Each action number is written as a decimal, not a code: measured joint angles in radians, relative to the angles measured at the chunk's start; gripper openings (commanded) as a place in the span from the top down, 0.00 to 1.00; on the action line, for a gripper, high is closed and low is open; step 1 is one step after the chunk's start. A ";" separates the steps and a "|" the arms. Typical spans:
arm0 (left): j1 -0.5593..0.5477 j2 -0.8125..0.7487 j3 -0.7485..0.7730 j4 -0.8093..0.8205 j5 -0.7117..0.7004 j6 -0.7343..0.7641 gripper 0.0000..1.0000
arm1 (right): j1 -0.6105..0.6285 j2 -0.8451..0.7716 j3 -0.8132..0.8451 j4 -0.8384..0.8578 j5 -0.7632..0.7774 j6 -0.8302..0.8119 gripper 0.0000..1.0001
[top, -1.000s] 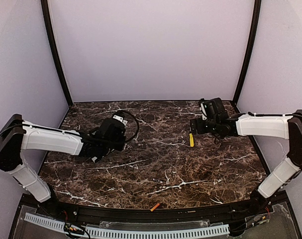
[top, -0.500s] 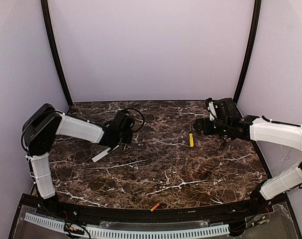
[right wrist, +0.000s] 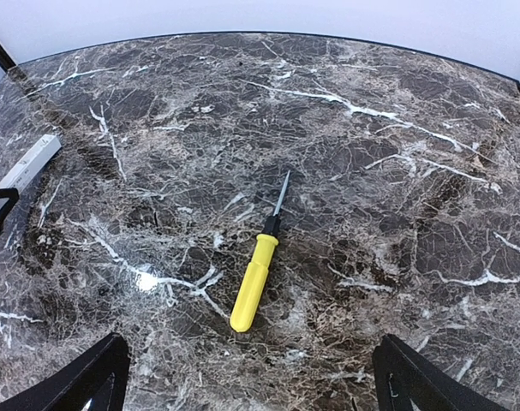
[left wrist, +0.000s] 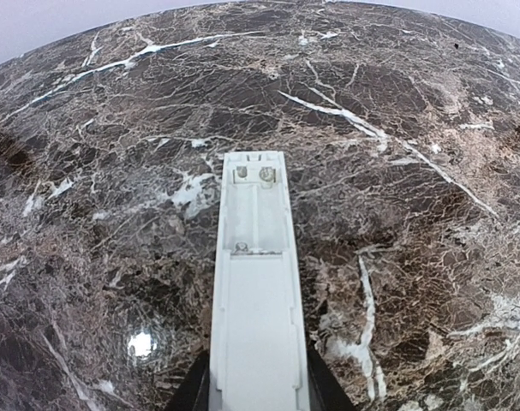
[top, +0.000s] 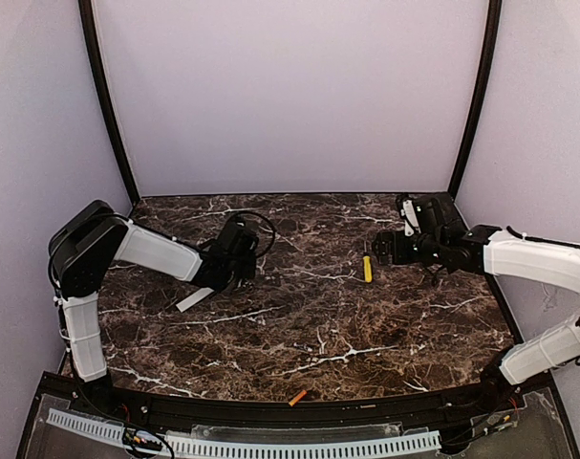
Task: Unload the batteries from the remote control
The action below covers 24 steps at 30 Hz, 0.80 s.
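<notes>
My left gripper (top: 230, 271) is shut on the remote control (left wrist: 258, 282), a long white bar that sticks out past the black fingers (left wrist: 194, 392) just above the marble. In the left wrist view its far end is an open compartment with metal contacts and no battery in the part that shows. From above, the remote's (top: 194, 298) free end points down-left. One small orange battery (top: 296, 396) lies at the table's near edge. My right gripper (right wrist: 251, 385) is open and holds nothing, hovering at the back right (top: 380, 244).
A yellow-handled screwdriver (right wrist: 254, 282) with a thin metal tip lies on the marble just in front of the right gripper, also visible from above (top: 368, 269). Purple walls and black corner posts (top: 108, 115) enclose the table.
The left arm has raised its elbow and carried the remote a little right and back, so the white bar now shows. The right arm has drawn back to the right, away from the screwdriver.
</notes>
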 measured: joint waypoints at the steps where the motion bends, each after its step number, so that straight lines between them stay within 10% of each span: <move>1: 0.000 0.000 -0.006 0.010 0.001 -0.003 0.73 | 0.000 0.000 -0.002 0.000 0.000 0.000 0.01; 12: -0.001 0.000 -0.039 0.045 0.039 -0.021 0.14 | 0.000 -0.029 -0.018 0.000 -0.001 0.002 0.01; 24: -0.007 -0.133 -0.086 0.026 0.012 0.113 0.07 | -0.002 -0.052 -0.015 0.000 0.012 -0.104 0.01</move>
